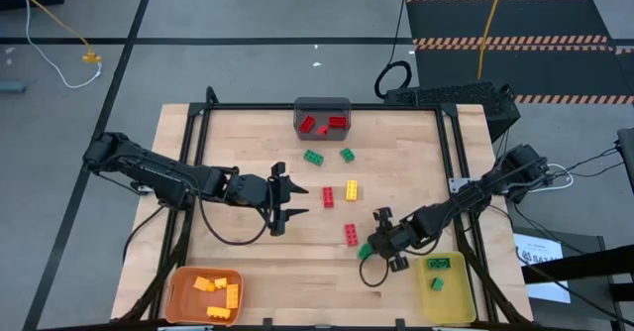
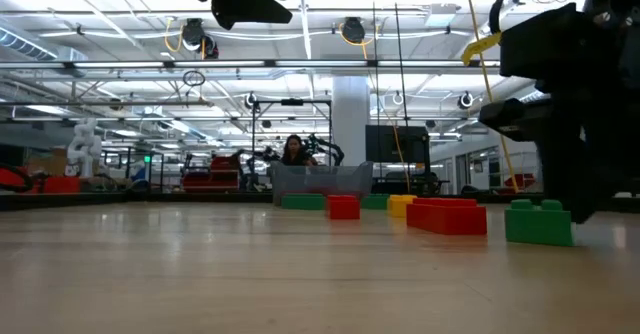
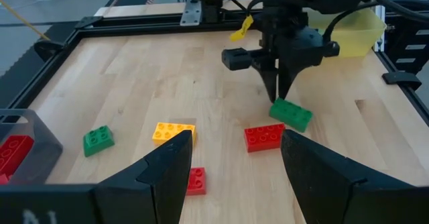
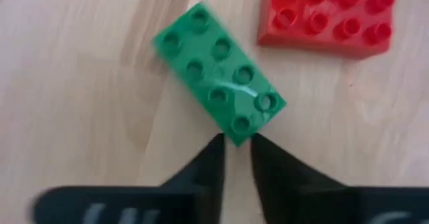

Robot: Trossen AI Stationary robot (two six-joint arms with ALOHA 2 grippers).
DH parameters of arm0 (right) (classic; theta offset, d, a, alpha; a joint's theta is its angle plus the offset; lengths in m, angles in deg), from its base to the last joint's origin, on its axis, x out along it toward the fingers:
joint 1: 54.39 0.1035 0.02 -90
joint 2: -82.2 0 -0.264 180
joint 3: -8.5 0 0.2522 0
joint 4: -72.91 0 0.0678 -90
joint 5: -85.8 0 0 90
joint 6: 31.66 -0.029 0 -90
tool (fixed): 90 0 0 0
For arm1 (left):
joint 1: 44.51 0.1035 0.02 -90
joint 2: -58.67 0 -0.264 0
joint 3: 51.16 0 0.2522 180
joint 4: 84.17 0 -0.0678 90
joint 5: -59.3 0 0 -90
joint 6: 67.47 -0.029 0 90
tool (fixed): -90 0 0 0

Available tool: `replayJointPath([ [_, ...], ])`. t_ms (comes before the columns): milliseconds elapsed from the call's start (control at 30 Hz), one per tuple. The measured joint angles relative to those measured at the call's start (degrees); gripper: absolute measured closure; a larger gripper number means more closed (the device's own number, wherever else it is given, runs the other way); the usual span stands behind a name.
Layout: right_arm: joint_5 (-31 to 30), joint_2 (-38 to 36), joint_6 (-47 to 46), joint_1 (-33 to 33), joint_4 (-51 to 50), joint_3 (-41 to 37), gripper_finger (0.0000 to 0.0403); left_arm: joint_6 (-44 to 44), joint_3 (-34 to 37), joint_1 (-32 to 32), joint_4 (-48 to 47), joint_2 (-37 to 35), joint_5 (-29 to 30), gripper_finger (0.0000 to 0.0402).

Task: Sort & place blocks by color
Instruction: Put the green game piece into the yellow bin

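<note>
Right claw (image 4: 234,147), nearly closed and empty, tips beside green block (image 4: 218,73) corner.

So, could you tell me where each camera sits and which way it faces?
High: overhead, facing straight down; left gripper, right gripper show.
Low: table height, facing across; right gripper by green block.
Left wrist: looks past open left gripper toward right gripper.
Right wrist: looks down past own gripper onto that block, shared with low view.
</note>
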Motion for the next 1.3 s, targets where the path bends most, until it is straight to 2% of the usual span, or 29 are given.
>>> replayJointPath([
  [100,4.49,-2.14,-1.57,-0.08,-4.35,0.00,0.0393,0.02,0.00,0.00,0.00,0.00,0.00,0.0174],
  [233,4.99,-6.89,-5.36,-0.09,-9.77,0.00,0.0388,0.02,0.00,0.00,0.00,0.00,0.00,0.0174],
  [433,4.60,-12.68,-1.18,-0.12,-4.66,0.00,0.0378,0.02,0.00,0.00,0.03,0.00,0.00,0.0174],
  [533,3.22,-13.61,1.57,-0.49,-2.26,0.02,0.0350,0.00,0.00,0.00,0.02,0.00,0.00,0.0174],
  [700,2.65,-12.47,4.27,-1.80,0.17,0.02,0.0262,0.00,0.00,0.00,0.04,0.00,0.00,0.0174],
  [833,-2.41,-11.98,3.92,-1.97,0.48,0.00,0.0193,0.00,0.00,0.00,0.04,0.00,0.00,0.0174],
  [933,-4.15,-11.90,3.67,-1.95,0.46,0.00,0.0159,0.00,0.00,0.00,0.04,0.00,0.00,0.0174],
  [1067,-4.20,-11.90,3.58,-2.33,0.68,0.00,0.0142,0.00,0.00,0.00,0.04,0.00,0.00,0.0174],
  [1300,-4.05,-11.90,1.61,-2.73,1.81,0.01,0.0147,0.01,0.00,0.00,0.04,0.00,0.00,0.0174],
])
